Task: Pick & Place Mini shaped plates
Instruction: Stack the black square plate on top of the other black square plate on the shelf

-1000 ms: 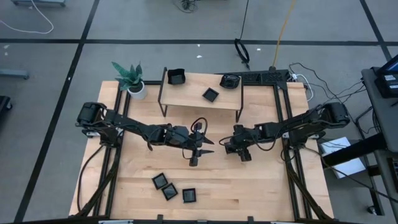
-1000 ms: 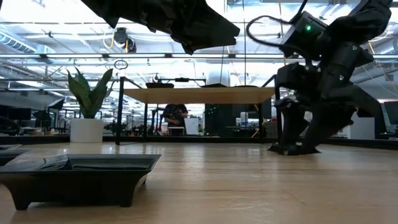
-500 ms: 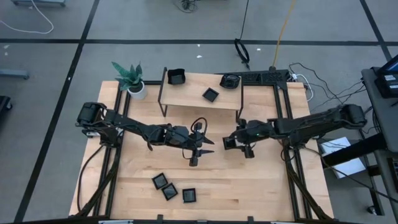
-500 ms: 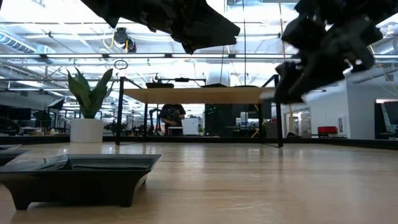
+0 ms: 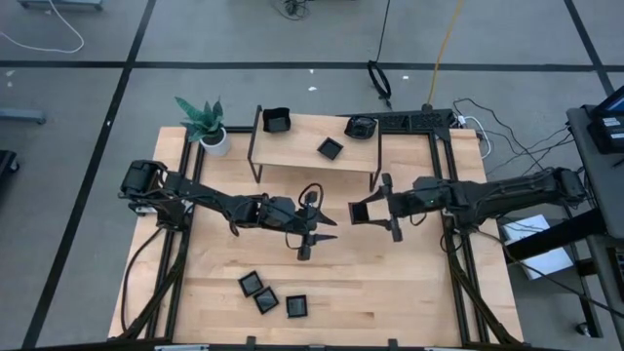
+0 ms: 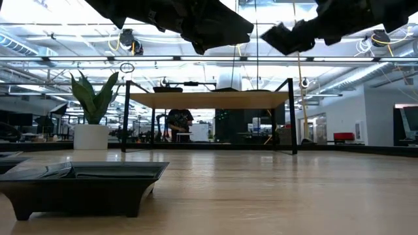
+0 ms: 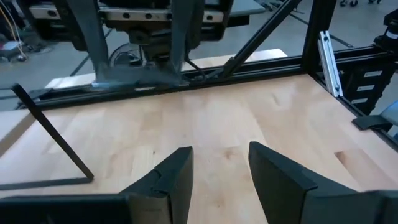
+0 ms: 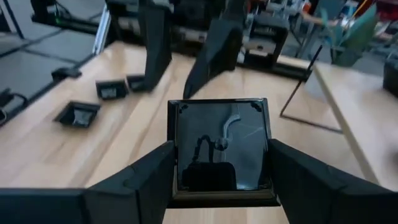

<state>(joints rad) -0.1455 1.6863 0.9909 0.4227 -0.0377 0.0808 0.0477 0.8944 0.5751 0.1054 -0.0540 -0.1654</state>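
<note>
Above mid-table, right fingers have lifted a gripped square plate; left fingers stay apart, empty.

High view looks straight down on the tabletop; low view skims it level; both share the potted plant.

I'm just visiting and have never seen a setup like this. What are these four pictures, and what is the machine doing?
It is a robot with two dark arms at a wooden table. One camera looks straight down, one sits level with the tabletop, and one rides on each wrist. The right end effector holds a square black plate in the air. The left end effector is open and empty over the table's middle. Three plates lie near the front edge; more sit on a small raised shelf beside a potted plant.
</note>
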